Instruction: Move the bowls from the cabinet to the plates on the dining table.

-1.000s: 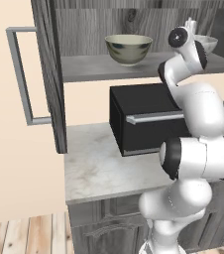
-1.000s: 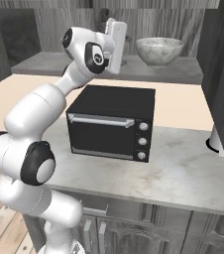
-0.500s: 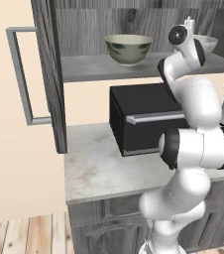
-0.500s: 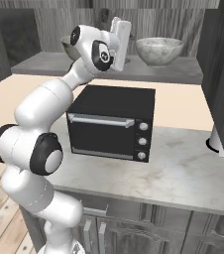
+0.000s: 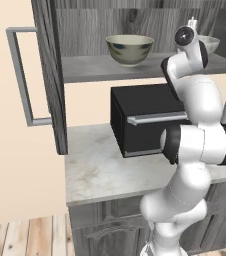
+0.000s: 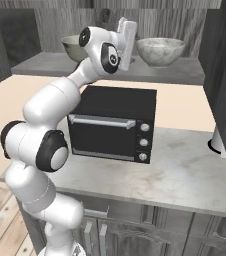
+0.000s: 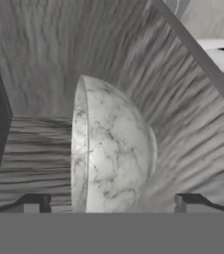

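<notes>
Since a second ago the arm has reached further up into the open cabinet [image 5: 47, 75] — end effector [image 7: 111, 201] now level with the shelf, jaws spread wide, holding nothing. Marbled bowl [image 6: 160, 51] sits on the cabinet shelf just ahead, framed between the fingertips [image 7: 32, 202] in the hand view; greenish bowl [image 5: 130, 49] stands further left on the same shelf. Step in hand: approach to the first bowl. Next, I judge — advance until the rim lies between the jaws, then close.
</notes>
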You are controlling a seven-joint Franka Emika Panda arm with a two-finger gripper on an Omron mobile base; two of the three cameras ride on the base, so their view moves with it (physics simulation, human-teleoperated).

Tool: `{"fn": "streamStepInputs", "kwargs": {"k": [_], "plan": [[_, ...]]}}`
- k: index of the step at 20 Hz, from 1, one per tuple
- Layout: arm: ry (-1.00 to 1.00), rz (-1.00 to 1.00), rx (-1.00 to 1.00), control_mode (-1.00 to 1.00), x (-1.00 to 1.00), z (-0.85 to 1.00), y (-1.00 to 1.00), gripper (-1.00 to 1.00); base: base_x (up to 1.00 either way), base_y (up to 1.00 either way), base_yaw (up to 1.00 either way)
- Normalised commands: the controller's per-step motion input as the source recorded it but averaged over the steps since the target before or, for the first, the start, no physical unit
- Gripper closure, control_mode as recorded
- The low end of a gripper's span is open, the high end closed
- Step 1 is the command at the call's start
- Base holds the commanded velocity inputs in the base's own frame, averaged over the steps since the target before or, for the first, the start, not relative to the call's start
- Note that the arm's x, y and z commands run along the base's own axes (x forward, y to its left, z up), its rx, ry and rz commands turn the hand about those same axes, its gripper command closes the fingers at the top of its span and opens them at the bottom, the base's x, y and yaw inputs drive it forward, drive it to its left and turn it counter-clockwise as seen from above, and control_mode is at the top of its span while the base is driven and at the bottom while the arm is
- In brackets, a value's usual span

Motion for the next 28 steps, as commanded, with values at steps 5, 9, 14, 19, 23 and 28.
{"fn": "streamStepInputs", "kwargs": {"k": [5,9,14,19,23,28], "plan": [[-0.04,0.03,0.00,-1.00,0.16,-0.02,-0.07,-1.00,0.00,0.00,0.00],[-0.02,0.01,0.00,-1.00,0.21,-0.08,-0.07,-1.00,0.00,0.00,0.00],[0.00,0.00,0.00,-1.00,0.24,-0.10,-0.08,-1.00,0.00,0.00,0.00],[0.00,0.00,0.00,-1.00,0.28,-0.06,-0.07,-1.00,0.00,0.00,0.00],[0.00,0.00,0.00,-1.00,0.29,-0.03,-0.08,-1.00,0.00,0.00,0.00],[0.00,0.00,0.00,-1.00,0.29,-0.02,-0.10,-1.00,0.00,0.00,0.00]]}}
